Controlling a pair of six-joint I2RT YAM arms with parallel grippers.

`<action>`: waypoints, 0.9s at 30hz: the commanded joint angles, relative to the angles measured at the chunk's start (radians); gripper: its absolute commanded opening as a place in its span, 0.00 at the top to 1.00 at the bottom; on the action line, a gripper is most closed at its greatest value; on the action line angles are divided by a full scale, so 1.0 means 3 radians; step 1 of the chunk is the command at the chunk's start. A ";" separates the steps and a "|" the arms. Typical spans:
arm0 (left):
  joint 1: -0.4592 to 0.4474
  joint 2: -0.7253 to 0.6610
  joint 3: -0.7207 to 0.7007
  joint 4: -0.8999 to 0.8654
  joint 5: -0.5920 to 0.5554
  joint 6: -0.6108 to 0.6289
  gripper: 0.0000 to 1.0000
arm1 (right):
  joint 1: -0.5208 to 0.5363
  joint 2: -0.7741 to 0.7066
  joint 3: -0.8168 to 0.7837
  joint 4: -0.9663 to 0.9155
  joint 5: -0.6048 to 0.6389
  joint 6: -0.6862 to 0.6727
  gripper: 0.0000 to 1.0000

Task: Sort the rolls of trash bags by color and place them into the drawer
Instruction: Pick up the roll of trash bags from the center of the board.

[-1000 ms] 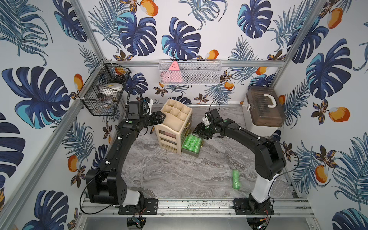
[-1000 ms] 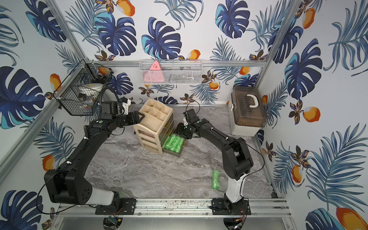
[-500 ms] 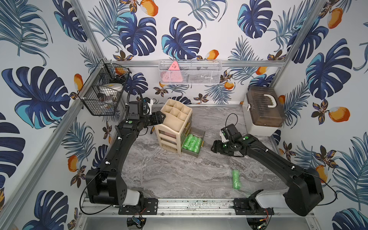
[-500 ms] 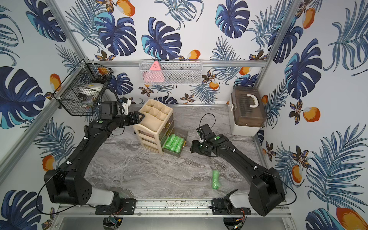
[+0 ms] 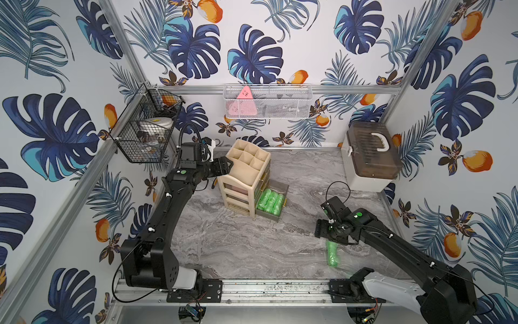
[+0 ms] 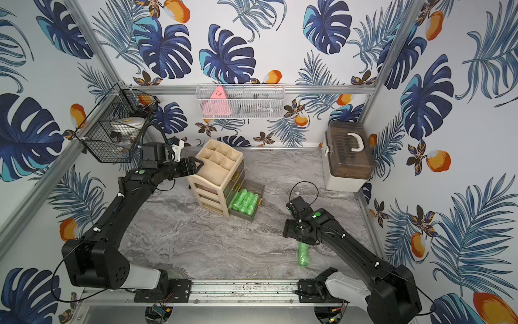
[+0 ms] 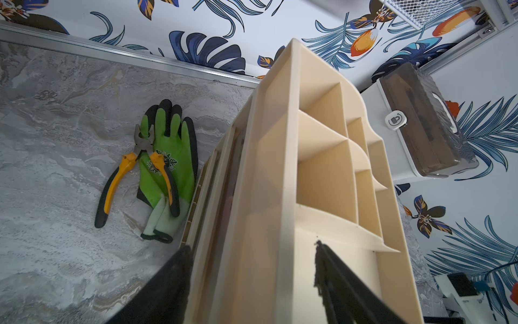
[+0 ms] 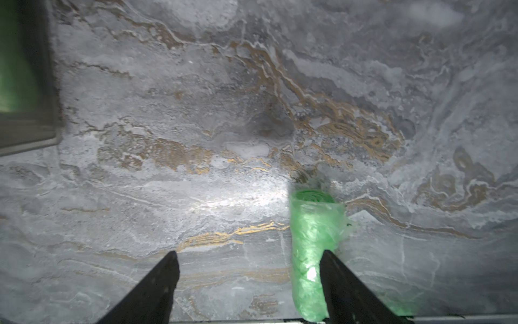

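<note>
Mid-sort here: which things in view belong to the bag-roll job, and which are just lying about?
Job: loose green roll; green rolls already stowed; open bottom drawer; beige drawer organizer.

Lying about: green work glove; pliers; handled storage box; black wire basket; white mesh wall shelf.

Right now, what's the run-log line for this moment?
left gripper: part open at organizer | right gripper: open by loose green roll | drawer: open, green rolls inside
</note>
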 commanded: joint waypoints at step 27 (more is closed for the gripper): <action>0.0002 0.0035 -0.0011 -0.0195 -0.0040 0.0051 0.27 | 0.0006 0.0145 -0.0435 0.0965 -0.0545 -0.0145 0.76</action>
